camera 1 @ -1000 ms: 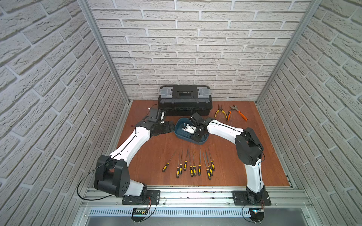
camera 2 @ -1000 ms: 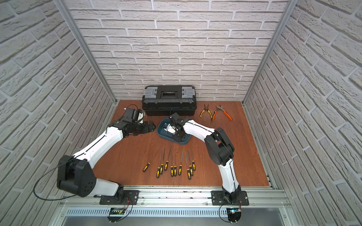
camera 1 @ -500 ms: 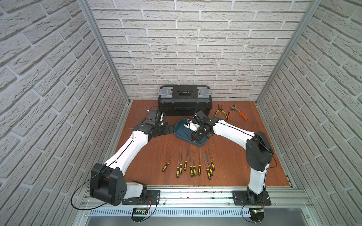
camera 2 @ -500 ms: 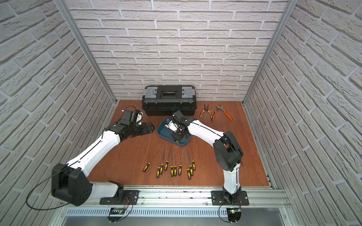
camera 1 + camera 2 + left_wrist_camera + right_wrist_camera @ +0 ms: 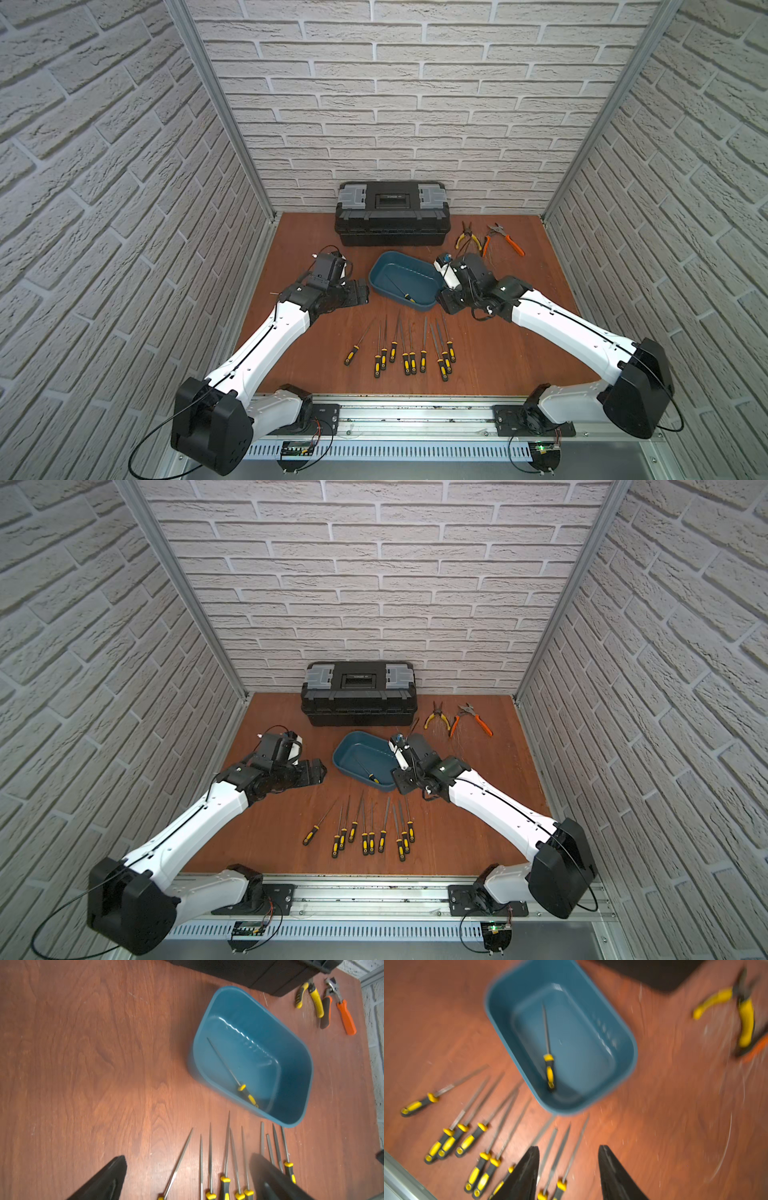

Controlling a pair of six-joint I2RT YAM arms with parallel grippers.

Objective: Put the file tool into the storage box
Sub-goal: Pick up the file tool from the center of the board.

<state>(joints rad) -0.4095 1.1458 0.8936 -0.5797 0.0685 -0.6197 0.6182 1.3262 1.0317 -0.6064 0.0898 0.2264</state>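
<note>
The storage box point(image 5: 428, 277) is a teal tub behind the middle of the table, seen in both top views point(image 5: 348, 746). One file tool point(image 5: 400, 287) with a yellow-black handle lies inside on its floor, also visible in both wrist views point(image 5: 246, 1094) point(image 5: 549, 1068). My right gripper point(image 5: 449, 303) hangs open just right of the box's near corner with nothing between its fingers point(image 5: 569, 1147). Left of the box, my left gripper point(image 5: 359, 291) is open and empty point(image 5: 187, 1157).
Several more files point(image 5: 411, 349) lie in a row in front of the box. A black toolbox point(image 5: 392, 214) stands against the back wall. Yellow pliers point(image 5: 467, 239) and orange pliers point(image 5: 505, 241) lie at the back right.
My right gripper has drawn back from over the box to its right near corner, leaving the file lying in the box. The left gripper has drifted slightly toward the front.
</note>
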